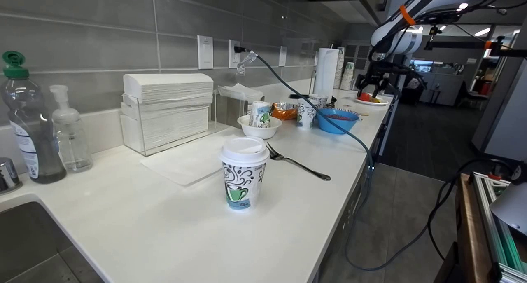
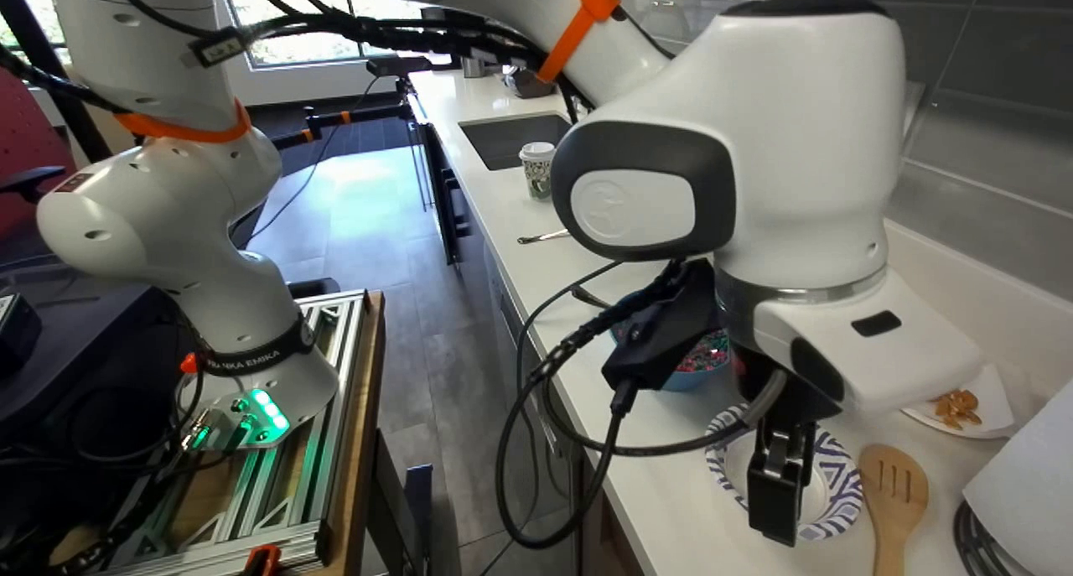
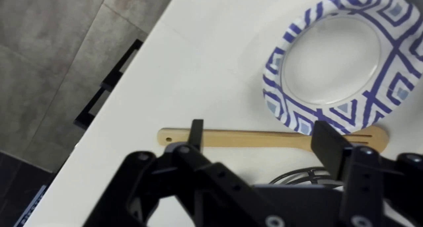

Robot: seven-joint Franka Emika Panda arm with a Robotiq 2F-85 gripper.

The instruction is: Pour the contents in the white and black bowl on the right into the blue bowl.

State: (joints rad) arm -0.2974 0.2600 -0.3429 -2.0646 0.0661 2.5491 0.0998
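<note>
The bright blue bowl (image 1: pixel 329 126) stands on the counter with small reddish, multicoloured contents. It also shows in an exterior view (image 2: pixel 692 381), partly hidden by the arm and cable. A white paper bowl with a dark blue pattern (image 2: pixel 838 475) stands near it and looks empty inside. It fills the upper right of the wrist view (image 3: pixel 330 61). No other white and dark patterned bowl is clearly in view. My gripper (image 3: pixel 257 128) is open and empty, above the counter beside the patterned bowl, with one fingertip overlapping its rim in view. It shows in both exterior views (image 1: pixel 372 89) (image 2: pixel 780 492).
A wooden spatula (image 3: pixel 231 138) lies beside the patterned bowl. A paper towel roll (image 2: pixel 1023 484) on a black wire base stands close by. A white dish (image 2: pixel 993 400) holds brown pieces. A plate (image 1: pixel 381 102) holds red and yellow items. A cable (image 1: pixel 354 139) hangs across the counter.
</note>
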